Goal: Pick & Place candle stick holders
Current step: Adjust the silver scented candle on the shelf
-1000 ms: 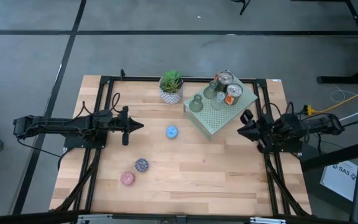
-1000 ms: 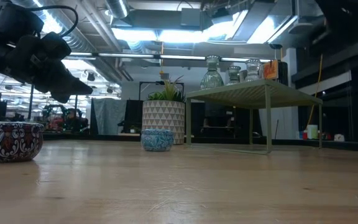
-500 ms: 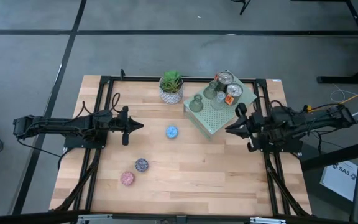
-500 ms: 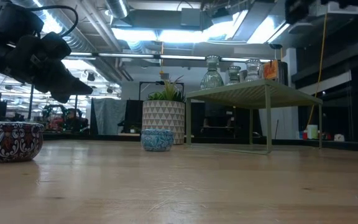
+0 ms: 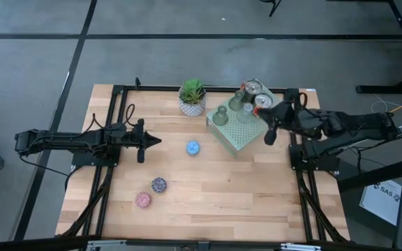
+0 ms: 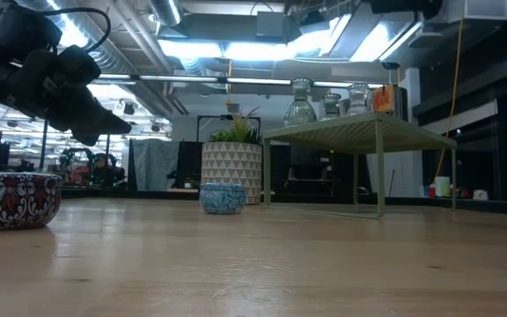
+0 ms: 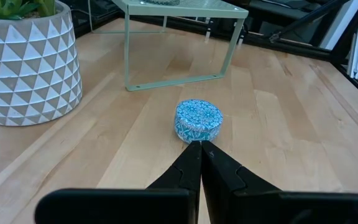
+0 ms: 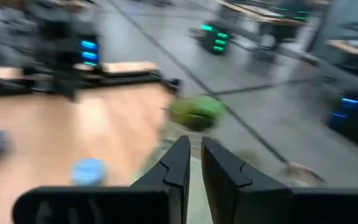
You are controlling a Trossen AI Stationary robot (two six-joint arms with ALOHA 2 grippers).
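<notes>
wooden desk (image 5: 243,188) seen from above, with two dark arms. left gripper (image 5: 155,141) hangs over the left-centre of the desk, jaws closed and empty, pointing toward the blue holder (image 5: 192,148); in the left wrist view the closed tips (image 7: 199,149) sit just short of the blue holder (image 7: 198,121), not touching it. right gripper (image 5: 269,137) hangs at the right-hand edge of the pale green slab (image 5: 237,136), jaws closed and empty; in the right wrist view the two fingers (image 8: 182,163) lie together and the scene beyond is blurred. on the slab, toward its far corner: two shiny metal drink cans side by side, a clear glass holder (image 5: 245,112) just beside them, an olive one (image 5: 220,116) at the slab's left end, and one more small glass piece (image 5: 235,102) between, its detail too small to tell. holders on the bare desk: the blue holder near the centre, a purple mosaic holder (image 5: 159,185) and a pink holder (image 5: 142,200) close together at the near left, well apart from the blue one. a plant (image 5: 192,97) in a white patterned pot stands at the far edge, left of the slab. in the low view the slab stands as a raised shelf (image 6: 359,132) on thin legs, glass pieces on top; the blue holder (image 6: 223,197) rests in front of the pot (image 6: 231,173), and a mosaic holder (image 6: 14,199) shows large at the left edge.
</notes>
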